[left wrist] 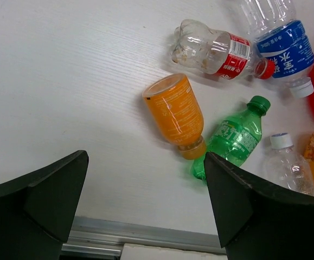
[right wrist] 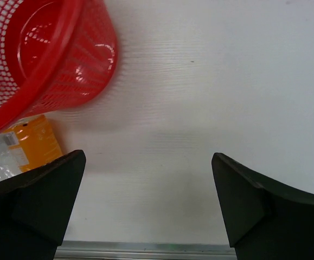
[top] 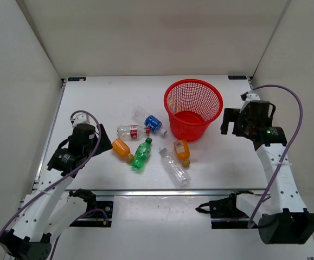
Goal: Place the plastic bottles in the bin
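The red mesh bin (top: 200,127) stands upright at the back right of centre and looks empty. Six bottles lie on the table to its left and front: blue-labelled (top: 150,121), red-labelled (top: 132,131), an orange one (top: 122,149), green (top: 141,154), a second orange one (top: 181,151) and plain clear (top: 174,167). My left gripper (top: 103,142) is open and empty, just left of the first orange bottle (left wrist: 174,115) and the green one (left wrist: 234,138). My right gripper (top: 230,122) is open and empty, right of the bin (right wrist: 64,70).
White walls enclose the table on the left, back and right. A metal rail (top: 162,192) runs along the near edge and shows in the left wrist view (left wrist: 140,235). The right arm's purple cable (top: 292,135) loops at the right.
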Robot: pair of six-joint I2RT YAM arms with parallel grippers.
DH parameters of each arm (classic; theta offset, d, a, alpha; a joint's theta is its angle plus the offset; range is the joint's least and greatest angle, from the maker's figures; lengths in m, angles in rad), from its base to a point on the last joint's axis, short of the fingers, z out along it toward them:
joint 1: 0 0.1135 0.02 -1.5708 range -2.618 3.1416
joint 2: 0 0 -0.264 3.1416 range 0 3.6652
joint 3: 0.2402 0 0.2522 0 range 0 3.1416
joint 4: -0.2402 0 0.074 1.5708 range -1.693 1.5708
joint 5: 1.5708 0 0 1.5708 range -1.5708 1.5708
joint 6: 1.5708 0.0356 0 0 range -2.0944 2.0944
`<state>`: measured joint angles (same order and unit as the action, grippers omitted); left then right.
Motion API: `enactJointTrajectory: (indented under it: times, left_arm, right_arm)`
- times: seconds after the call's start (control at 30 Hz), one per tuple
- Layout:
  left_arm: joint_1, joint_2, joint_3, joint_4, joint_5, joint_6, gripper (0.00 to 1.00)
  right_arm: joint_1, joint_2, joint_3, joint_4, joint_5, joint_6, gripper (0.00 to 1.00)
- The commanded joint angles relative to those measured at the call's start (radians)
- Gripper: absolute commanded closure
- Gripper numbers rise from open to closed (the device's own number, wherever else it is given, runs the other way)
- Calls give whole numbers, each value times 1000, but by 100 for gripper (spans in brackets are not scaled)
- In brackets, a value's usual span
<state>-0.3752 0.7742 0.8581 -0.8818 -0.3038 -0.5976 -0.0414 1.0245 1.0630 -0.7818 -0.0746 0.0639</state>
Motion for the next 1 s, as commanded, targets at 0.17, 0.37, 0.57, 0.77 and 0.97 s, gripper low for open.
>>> enactJointTrajectory:
  times: [0.17, 0.37, 0.57, 0.77, 0.97]
  left_arm:
    - [-11, -38, 1, -92, 26, -36, 1]
    - [-37, -49, -30, -184, 35, -42, 1]
    - [-28, -156, -79, -203, 66, -110, 1]
    - [-44, -164, -90, -221, 65, -129, 1]
    - [-42, -156, -88, -210, 86, -99, 1]
  right_arm:
    - [311, -124, 54, 52, 71, -41, 1]
    - [771, -6, 178, 10, 272, -12, 1]
    - [1061, 210, 232, -20, 167, 23, 15]
    - [1089, 267, 42, 85, 173, 120, 18]
    - [1038, 235, -144, 233, 82, 151, 20]
